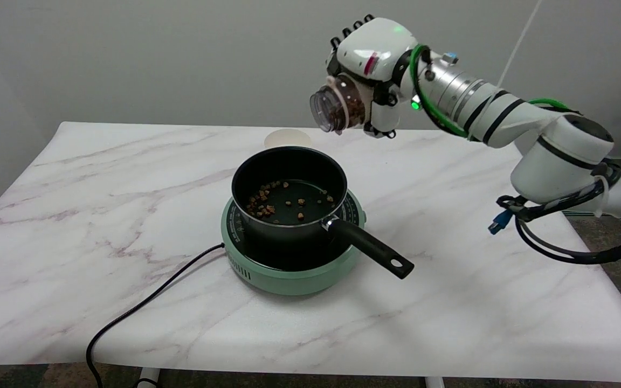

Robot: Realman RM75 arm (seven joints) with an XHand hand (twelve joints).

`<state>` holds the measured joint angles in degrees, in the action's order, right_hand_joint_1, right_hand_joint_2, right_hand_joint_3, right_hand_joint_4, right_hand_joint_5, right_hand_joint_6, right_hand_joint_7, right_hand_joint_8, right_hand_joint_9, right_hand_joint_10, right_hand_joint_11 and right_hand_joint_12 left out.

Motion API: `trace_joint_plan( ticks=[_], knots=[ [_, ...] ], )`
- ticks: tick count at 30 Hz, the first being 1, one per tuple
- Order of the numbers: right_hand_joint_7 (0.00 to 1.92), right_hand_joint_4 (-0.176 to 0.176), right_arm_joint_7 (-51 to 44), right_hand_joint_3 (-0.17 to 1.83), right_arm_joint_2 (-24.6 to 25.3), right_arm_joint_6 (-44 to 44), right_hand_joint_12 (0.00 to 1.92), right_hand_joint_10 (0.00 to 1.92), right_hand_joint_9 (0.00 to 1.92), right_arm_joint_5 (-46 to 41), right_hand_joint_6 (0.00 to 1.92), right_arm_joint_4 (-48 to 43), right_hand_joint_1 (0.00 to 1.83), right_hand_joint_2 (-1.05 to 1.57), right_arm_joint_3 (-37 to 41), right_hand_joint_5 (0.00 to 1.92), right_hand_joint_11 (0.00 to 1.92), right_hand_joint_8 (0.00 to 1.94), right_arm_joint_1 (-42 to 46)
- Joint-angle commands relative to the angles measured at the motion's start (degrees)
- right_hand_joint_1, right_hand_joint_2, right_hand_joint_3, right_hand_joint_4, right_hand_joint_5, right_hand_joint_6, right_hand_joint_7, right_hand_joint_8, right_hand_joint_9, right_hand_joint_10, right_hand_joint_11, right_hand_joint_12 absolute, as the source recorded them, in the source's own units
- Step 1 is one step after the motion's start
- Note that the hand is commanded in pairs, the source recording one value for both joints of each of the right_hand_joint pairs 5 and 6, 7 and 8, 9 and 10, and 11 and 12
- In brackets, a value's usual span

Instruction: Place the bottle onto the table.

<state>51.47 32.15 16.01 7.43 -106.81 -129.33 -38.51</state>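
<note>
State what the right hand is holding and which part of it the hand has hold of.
The right hand grips the clear bottle around its body, held in the air and tipped on its side, open mouth toward the picture's left.

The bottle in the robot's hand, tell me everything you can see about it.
The bottle is small and clear, plastic by the look of it, with a threaded open mouth and no cap on it. It lies roughly on its side in the air, mouth toward the picture's left, above and behind the black pot. Brown bits sit inside, like those in the pot. The right hand grips its rear part, which the fingers hide. It touches nothing else.
</note>
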Motion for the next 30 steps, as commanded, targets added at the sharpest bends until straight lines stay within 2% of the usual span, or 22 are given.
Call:
trace_joint_plan(
  ticks=[1, 11, 20, 30],
  knots=[
    [1.27, 0.0, 2.05, 1.23, 0.43, 1.32, 0.98, 1.13, 1.13, -15.81, 1.31, 0.77, 1.55, 0.2, 26.58, 1.31, 0.98, 1.27, 17.09],
    [1.25, 0.0, 3.04, 1.31, 2.54, 1.05, 0.97, 1.12, 1.12, -27.32, 1.27, 3.5, 1.56, 0.11, 38.12, 1.27, 0.97, 1.25, 24.42],
    [1.25, 0.0, 2.69, 1.34, 5.69, -1.54, 0.97, 1.12, 1.12, -38.01, 1.25, 7.36, 1.58, 0.08, 44.87, 1.25, 0.97, 1.25, 29.45],
    [1.24, 0.0, 2.56, 1.39, 6.28, -9.14, 0.97, 1.12, 1.12, -48.49, 1.23, 12.58, 1.6, 0.05, 47.32, 1.23, 0.97, 1.24, 33.64]
  ],
)
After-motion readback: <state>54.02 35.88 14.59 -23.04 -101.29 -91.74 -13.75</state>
